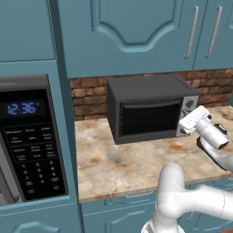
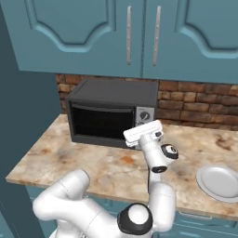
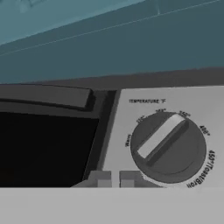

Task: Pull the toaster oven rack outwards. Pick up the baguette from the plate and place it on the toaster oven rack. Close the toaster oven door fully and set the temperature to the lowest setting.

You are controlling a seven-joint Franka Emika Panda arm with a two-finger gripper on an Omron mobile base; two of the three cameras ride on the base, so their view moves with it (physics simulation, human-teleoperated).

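A: Last step: toaster oven door (image 1: 148,118) shut, gripper (image 3: 115,179) closed empty just left of temperature knob (image 3: 168,146) on toaster oven (image 2: 111,111).

B: Next: reopening, shifting right, straddling, turning to lowest.

Toaster oven (image 1: 150,109): dk grey box, ctr of left base view, on marble counter vs brick wall. Door (image 1: 148,117) shut, upright, dark glass, slim handle (image 3: 43,95) along top edge. Silver side panel at right; temp knob (image 3: 168,146) w/ white bar pointing upper right.
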